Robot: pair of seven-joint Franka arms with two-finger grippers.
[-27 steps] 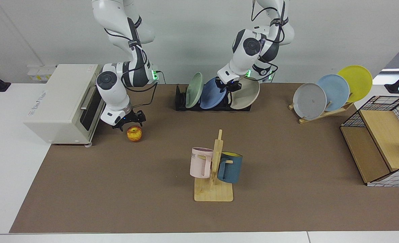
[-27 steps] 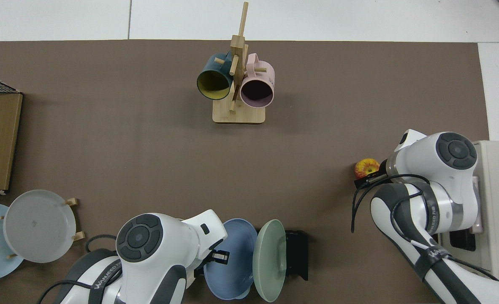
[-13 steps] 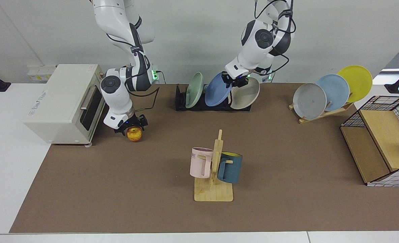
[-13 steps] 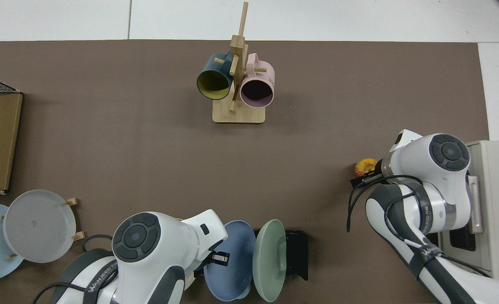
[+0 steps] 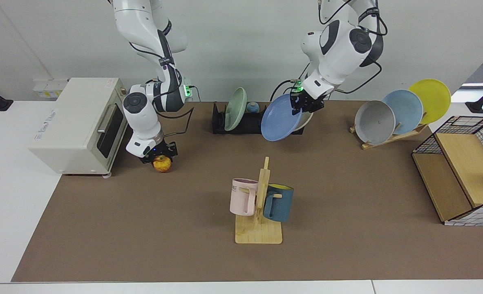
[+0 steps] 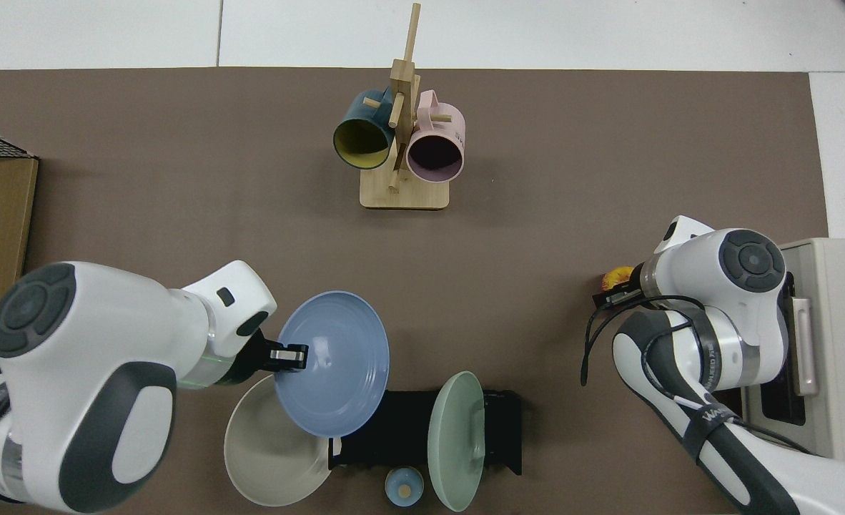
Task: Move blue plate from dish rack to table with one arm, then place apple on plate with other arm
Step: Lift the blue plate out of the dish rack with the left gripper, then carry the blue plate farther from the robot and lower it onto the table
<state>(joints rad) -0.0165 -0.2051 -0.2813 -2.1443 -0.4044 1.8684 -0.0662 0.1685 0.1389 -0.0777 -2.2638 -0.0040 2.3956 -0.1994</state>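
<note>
At far left a toaster oven [image 5: 78, 122] sits shut; what is inside cannot be seen. Just right of it the right hand [image 5: 158, 153] is down over the apple [image 5: 162, 163], which rests on the surface [image 5: 143, 228]. Its fingers sit around the fruit, but whether they have closed on it I cannot tell. If they have closed off-centre, the round apple could roll away.

On the mug tree [image 5: 260, 204] in the near middle hang a pink mug and a dark blue mug.

Farther back, the dish rack [image 5: 241, 120] holds a green plate [image 5: 235, 108] upright; a beige plate [image 6: 272, 450] leans at its right end.

The left hand [image 5: 305, 103] is pinched on the rim of the blue plate [image 5: 280, 118], which hangs tilted in the air, clear of the rack. Such an edge grip on glossy ware could slip, or the plate could clip the beige one.

At far right, a basket [image 5: 462, 163]; its contents are unclear.
</note>
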